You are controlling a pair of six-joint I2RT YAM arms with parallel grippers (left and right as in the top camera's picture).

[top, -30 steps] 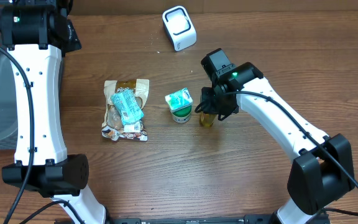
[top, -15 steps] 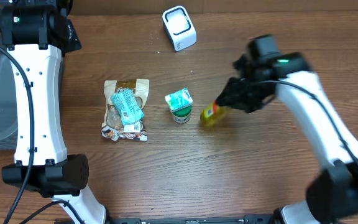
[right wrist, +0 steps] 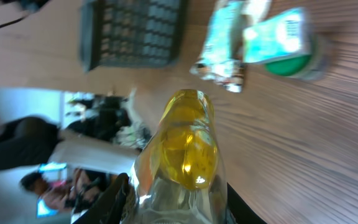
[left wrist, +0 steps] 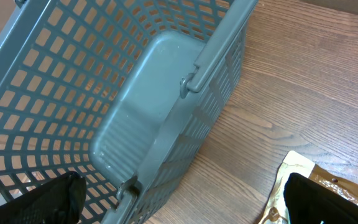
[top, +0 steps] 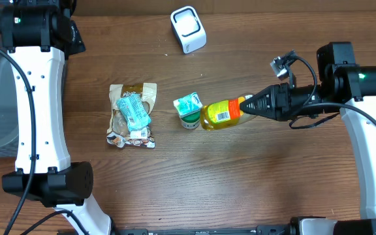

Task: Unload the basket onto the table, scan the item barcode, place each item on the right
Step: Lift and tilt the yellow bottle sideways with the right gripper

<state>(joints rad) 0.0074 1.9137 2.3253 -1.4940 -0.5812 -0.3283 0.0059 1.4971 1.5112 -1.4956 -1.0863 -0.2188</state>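
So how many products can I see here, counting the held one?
5: a yellow bottle in the right fingers, a green cup beside its base, a teal packet on top of the cup, a snack bag further left, and another teal packet lying on that bag. Basket partly unseen.

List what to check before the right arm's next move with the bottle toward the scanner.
1. Right claw shut on yellow bottle: ok.
2. Bottle's white label exposed: ok, it faces up in the overhead view; bars too small to confirm.
3. Bottle in front of scanner: not ok, the scanner stands well apart from it.
4. Bottle clear of green-lidded cup: cannot tell, they overlap from above.
5. Left claw out of the path: ok, open, over by the grey basket.
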